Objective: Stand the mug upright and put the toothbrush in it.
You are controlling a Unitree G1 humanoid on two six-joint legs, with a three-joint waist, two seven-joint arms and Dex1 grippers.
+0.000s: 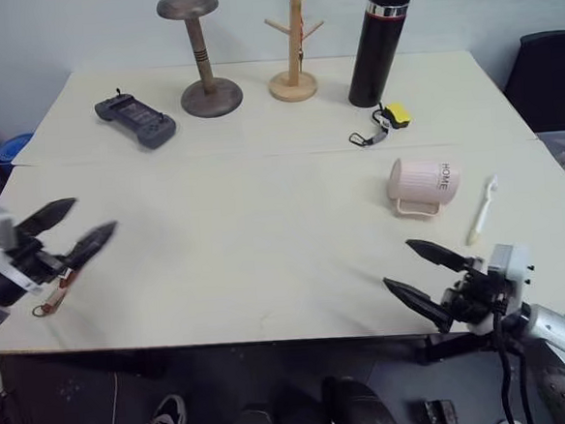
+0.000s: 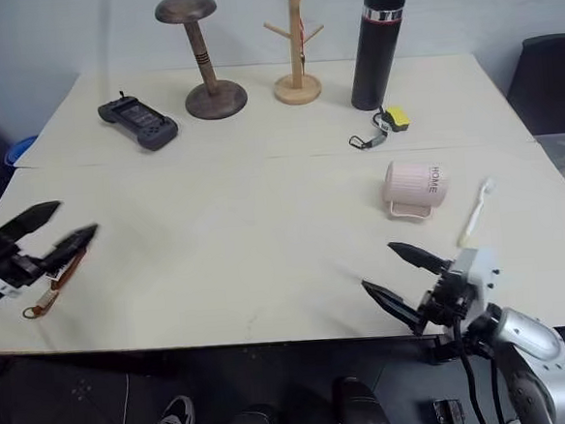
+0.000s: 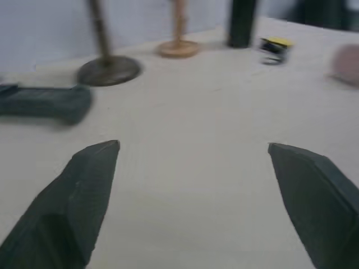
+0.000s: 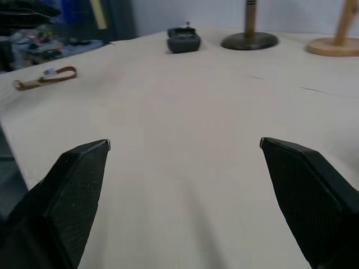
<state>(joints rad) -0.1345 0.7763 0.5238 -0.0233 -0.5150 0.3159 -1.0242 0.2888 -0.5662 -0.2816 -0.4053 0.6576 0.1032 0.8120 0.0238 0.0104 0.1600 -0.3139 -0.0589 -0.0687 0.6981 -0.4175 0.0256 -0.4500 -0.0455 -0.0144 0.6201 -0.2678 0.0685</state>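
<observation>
The pale pink mug (image 1: pixel 423 185) lies on its side on the right part of the table (image 1: pixel 256 243), "HOME" lettering up and handle toward the front edge. Just to its right lies the slim white toothbrush (image 1: pixel 482 210), flat on the table. My right gripper (image 1: pixel 397 264) hovers open and empty at the front edge, in front of the mug and apart from it. My left gripper (image 1: pixel 94 214) is open and empty at the far left of the table, well away from both.
A brown keychain strap (image 1: pixel 54 294) lies under my left gripper near the front left edge. Along the back stand a dark game controller (image 1: pixel 135 118), a brown hat stand (image 1: pixel 199 58), a wooden peg tree (image 1: pixel 293 46) and a tall black flask (image 1: pixel 379 40). A yellow tag (image 1: pixel 392 119) lies before the flask.
</observation>
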